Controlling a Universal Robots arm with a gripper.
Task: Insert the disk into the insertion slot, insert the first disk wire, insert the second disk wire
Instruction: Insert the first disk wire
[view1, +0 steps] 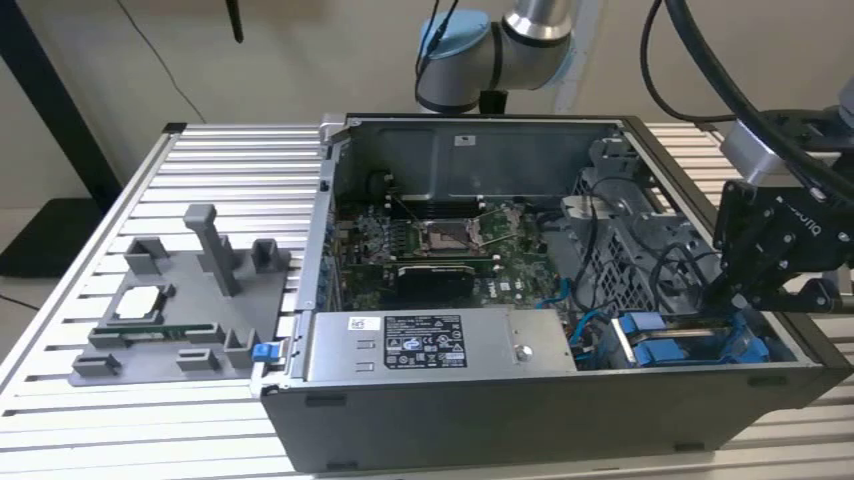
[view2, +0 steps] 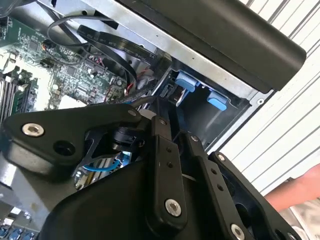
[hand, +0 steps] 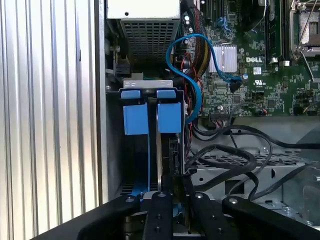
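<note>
Item, my gripper (view2: 167, 117): set low in the corner of the open computer case (view1: 534, 430) at the exterior view's right, close above the drive bays. It is set to close fully; whether it has hold of anything, I cannot tell, because its own linkage covers the tip. Item, disk (hand: 170, 116): clipped in its blue carrier and standing inside the insertion slot (hand: 148, 84), its tab level with that of a second blue carrier (hand: 135, 116) just beside it; I judge it seated. Item, black cables (hand: 227, 150): several loops lying over the cage and running to just beside my tip. Item, blue data cable (hand: 196, 75): arcs from the motherboard (hand: 260, 75) down beside the disk. Item, person's arm (view2: 300, 187): over the slatted table (hand: 50, 125), apart from the case. Hazards, as I judge them: a black loop catching on my linkage and being dragged; a connector meeting its socket crooked and bending the contacts; the arm straying nearer.
</note>
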